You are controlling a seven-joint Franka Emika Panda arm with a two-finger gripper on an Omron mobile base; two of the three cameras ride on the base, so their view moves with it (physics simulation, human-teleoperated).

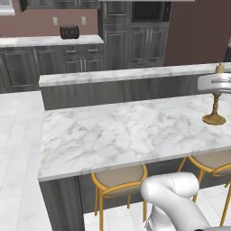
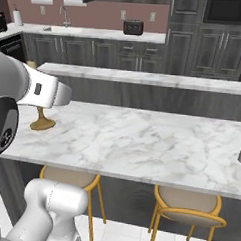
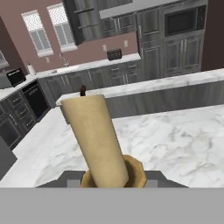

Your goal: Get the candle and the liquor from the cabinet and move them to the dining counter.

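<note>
Brass-footed candle (image 1: 214,110) stands on the dining counter (image 1: 126,131); hand's grip unclear.

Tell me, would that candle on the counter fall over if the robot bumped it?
Probably, yes. The candle is tall and slim on a small round foot, standing on the smooth marble dining counter, so a sideways push near the top would likely tip it. It might slide a bit first. The pale stick sits in a shallow cup and could wobble.

We see the candle (image 1: 214,108) standing upright on the dining counter's marble surface (image 1: 126,131), its round golden foot resting there, the pale-yellow stick (image 3: 94,140) with a dark wick seated in its brass cup.
</note>
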